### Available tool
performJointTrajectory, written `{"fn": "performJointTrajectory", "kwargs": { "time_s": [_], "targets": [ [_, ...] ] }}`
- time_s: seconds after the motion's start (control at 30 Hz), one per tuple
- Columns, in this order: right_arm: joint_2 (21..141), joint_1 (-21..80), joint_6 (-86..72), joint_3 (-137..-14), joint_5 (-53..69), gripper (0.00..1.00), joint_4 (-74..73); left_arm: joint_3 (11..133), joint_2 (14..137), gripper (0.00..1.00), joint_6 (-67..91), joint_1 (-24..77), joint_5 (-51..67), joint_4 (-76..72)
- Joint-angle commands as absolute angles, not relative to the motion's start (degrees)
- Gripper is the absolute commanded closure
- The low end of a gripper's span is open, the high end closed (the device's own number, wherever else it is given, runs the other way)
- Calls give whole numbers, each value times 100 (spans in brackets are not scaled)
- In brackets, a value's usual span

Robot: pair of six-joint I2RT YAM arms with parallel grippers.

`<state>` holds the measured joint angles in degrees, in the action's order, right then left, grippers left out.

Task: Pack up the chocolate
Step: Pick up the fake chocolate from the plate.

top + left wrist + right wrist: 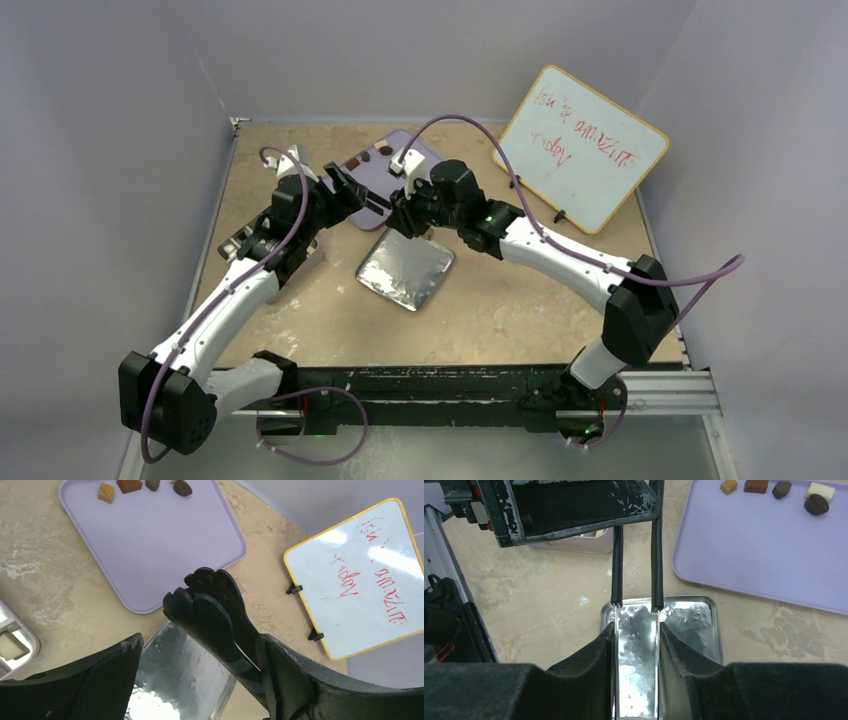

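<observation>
Several small chocolates (368, 156), caramel, dark brown and cream-white, lie along the far edge of the lilac tray (425, 150). They also show in the left wrist view (130, 485) and the right wrist view (782, 489). My right gripper (637, 626) is shut on metal tongs (656, 555) with black tips and holds them above the shiny silver square (689, 615). My left gripper (197, 642) is open. The tongs' scalloped black heads (210, 605) lie between its jaws, against the right finger. Both grippers meet over the table's middle, the left (345, 190) facing the right (405, 218).
A silver tin (240, 240) stands at the left by the left arm, and its corner shows in the left wrist view (10, 645). A yellow-framed whiteboard (585, 148) with red writing leans at the back right. The silver square (405, 270) lies just in front of the tray.
</observation>
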<state>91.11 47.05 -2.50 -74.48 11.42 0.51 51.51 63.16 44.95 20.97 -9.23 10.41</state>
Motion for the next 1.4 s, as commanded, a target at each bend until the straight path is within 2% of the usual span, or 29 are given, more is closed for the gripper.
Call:
{"fn": "performJointTrajectory", "kwargs": {
  "time_s": [0.0, 0.23, 0.47, 0.77, 1.37],
  "targets": [
    [8996, 4696, -44, -7578, 1137, 67, 296, 4828, 6073, 20, 4755, 2013, -1186, 1146],
    [9371, 4485, -24, -7861, 924, 67, 69, 4942, 5864, 20, 4437, 2013, -1051, 1201],
    [9969, 4106, 255, -8373, 573, 67, -500, 5563, 5448, 15, 3147, 2013, -142, 1479],
    [11406, 3630, 629, -9859, 18, 63, -1411, 5106, 4832, 13, 1956, 2013, 608, 1910],
    [13613, 3395, 869, -12530, -415, 59, -2180, 4922, 4455, 12, 1679, 2013, 765, 2052]
  ]
}}
